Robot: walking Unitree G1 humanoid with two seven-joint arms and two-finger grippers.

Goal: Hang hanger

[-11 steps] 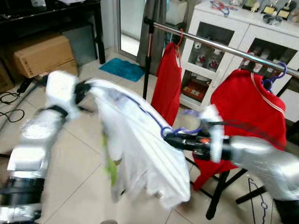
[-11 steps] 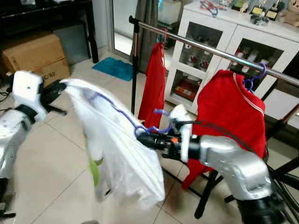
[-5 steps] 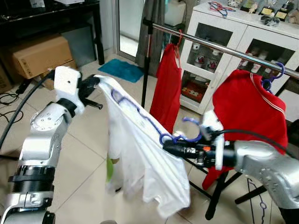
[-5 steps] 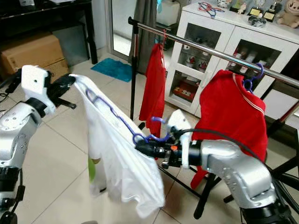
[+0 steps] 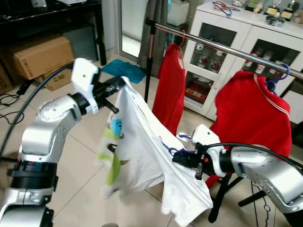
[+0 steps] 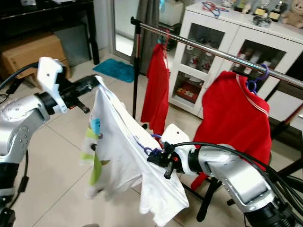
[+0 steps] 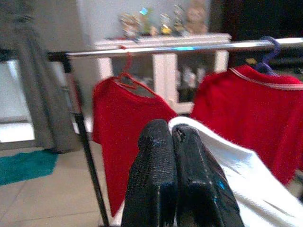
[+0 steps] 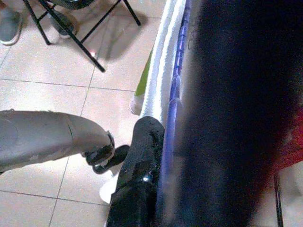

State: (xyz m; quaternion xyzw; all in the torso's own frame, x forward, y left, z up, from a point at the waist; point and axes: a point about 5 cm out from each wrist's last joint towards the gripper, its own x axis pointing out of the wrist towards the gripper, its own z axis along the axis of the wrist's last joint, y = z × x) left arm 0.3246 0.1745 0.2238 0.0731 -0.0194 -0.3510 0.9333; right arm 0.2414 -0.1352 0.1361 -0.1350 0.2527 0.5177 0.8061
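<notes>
— While two red shirts [image 5: 253,111] are hanging on the steel rail [image 5: 222,47] over the tiled floor [image 5: 80,156], where's the hanger?

— A purple hanger [image 5: 173,150] is sitting inside a white shirt [image 5: 147,156]. Right gripper [image 5: 179,158] fingers are clamping it; left gripper [image 5: 124,81] fingers are pinching the shirt's shoulder, closed.

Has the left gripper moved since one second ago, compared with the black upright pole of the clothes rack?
Yes. The left gripper, pinching the white shirt, has moved toward the black pole and the rail, closing part of the gap.
</notes>
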